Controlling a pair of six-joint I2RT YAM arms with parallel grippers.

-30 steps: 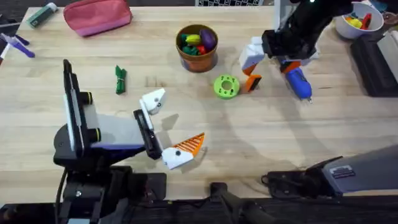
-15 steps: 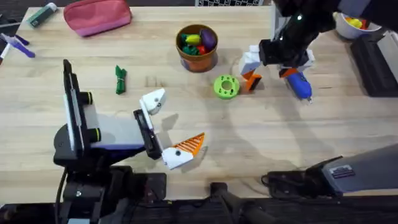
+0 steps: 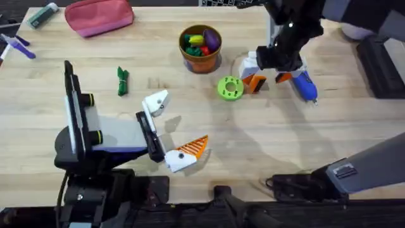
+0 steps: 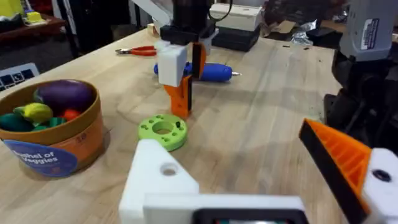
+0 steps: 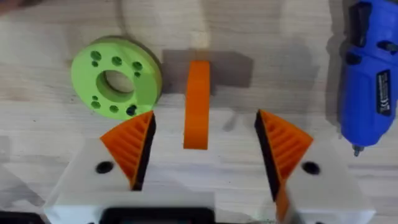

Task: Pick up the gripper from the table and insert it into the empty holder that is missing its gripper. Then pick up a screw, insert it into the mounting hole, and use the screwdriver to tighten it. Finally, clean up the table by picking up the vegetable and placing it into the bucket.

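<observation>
1. Orange gripper (image 5: 197, 102) near the tabletop's far right edge, between green disc (image 5: 115, 76) and screwdriver (image 5: 374, 68).
2. Long axis parallel to the pads, centred between them.
3. Right gripper (image 5: 202, 146) open, straddling it; left gripper (image 4: 249, 180) open, farther off.

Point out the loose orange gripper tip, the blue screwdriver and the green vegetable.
gripper (image 5: 197, 102): right wrist view, middle of its orange body.
screwdriver (image 3: 304, 87): overhead view, middle of the blue barrel.
vegetable (image 3: 122, 81): overhead view, middle of the dark-green pod.
</observation>
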